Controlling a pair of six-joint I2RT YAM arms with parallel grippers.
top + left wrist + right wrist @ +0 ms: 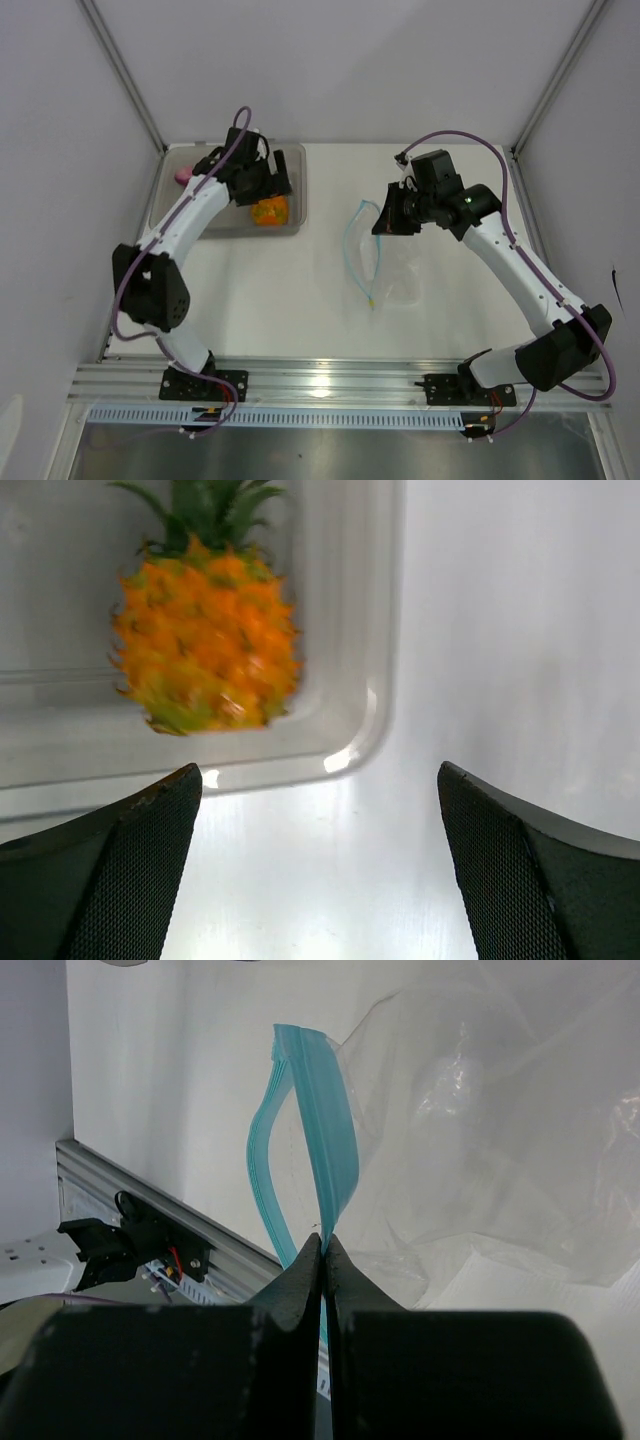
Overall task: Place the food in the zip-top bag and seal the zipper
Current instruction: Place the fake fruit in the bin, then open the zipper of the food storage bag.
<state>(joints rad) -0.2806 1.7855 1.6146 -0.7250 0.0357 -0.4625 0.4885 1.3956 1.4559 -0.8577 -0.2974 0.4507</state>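
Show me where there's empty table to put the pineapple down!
The biggest bare patch of table lies between the tray and the bag, down to the metal rail. It is crowded in the tray, where the left gripper hangs by the pineapple, and at the bag, pinched by the right gripper.

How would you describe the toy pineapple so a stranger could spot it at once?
Find the grey tray, far left on the table. In its near right corner, by the left claw, lies the pineapple. It alone is orange-yellow and spiky with green leaves; the pink piece sits at the tray's opposite end.
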